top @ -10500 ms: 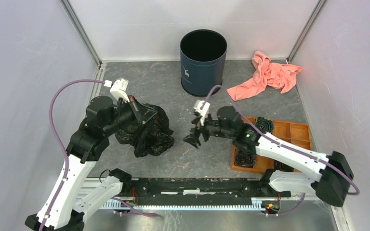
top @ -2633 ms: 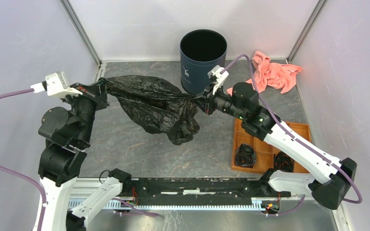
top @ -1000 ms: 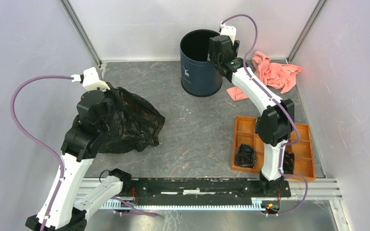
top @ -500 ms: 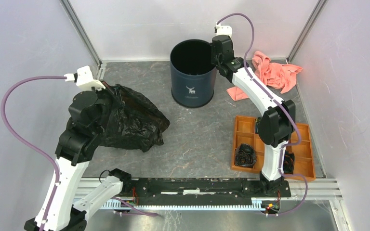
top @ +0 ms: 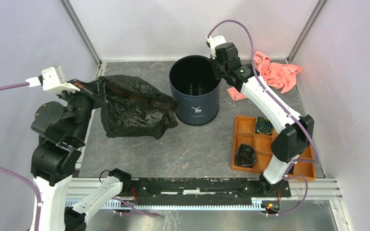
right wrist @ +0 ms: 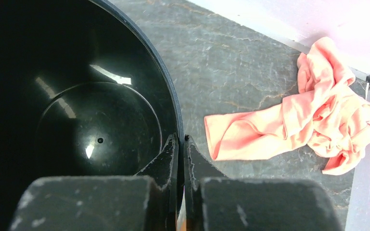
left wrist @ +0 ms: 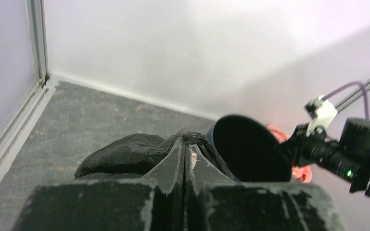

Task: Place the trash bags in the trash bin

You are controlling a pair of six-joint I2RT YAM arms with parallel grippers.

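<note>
The trash bag (top: 132, 110) is glossy black. The trash bin (top: 195, 103) is dark navy with a small white deer logo (top: 198, 109). The cloth (top: 275, 73) is salmon pink, the compartment tray (top: 246, 126) orange, and the table (top: 197, 149) grey with pale marbled veins. The arms' cables (top: 231, 20) are purple.

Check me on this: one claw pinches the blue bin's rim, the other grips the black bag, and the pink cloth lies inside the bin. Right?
Not quite. The pink cloth lies on the table outside the trash bin; the right wrist view shows the bin empty. The rest stands: the right claw pinches the rim, the left claw grips the trash bag.
</note>
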